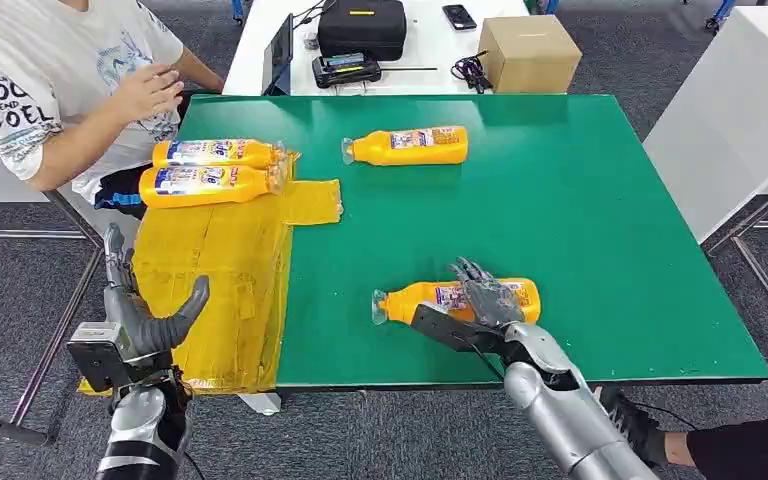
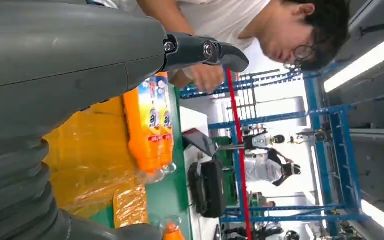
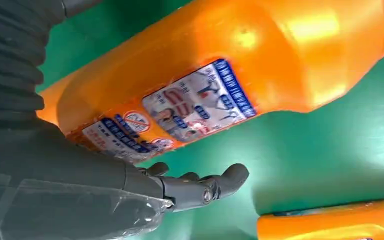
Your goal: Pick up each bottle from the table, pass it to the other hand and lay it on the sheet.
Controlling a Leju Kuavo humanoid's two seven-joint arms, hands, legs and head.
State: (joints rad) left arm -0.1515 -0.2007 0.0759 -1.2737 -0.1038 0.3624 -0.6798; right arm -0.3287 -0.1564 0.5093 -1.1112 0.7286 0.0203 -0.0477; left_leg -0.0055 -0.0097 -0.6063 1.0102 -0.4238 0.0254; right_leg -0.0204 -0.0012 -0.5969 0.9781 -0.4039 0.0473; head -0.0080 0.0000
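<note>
An orange bottle (image 1: 415, 300) lies on its side near the front edge of the green table (image 1: 580, 220), cap pointing left. My right hand (image 1: 485, 300) is spread over its labelled middle, fingers across the top and thumb stretched out along the near side. In the right wrist view the bottle (image 3: 220, 65) still rests on the table and the thumb (image 3: 200, 187) is not pressed against it. My left hand (image 1: 140, 310) is raised and holds nothing beside the yellow sheet (image 1: 220, 270). Two bottles (image 1: 215, 152) (image 1: 205, 183) lie on the sheet's far end. Another bottle (image 1: 410, 146) lies at the table's far middle.
A person (image 1: 50, 80) sits at the far left corner with a hand (image 1: 150, 90) near the sheet's bottles. Behind the green table, a white desk carries a black case (image 1: 362, 25) and a cardboard box (image 1: 530, 52). A white table (image 1: 740, 110) stands to the right.
</note>
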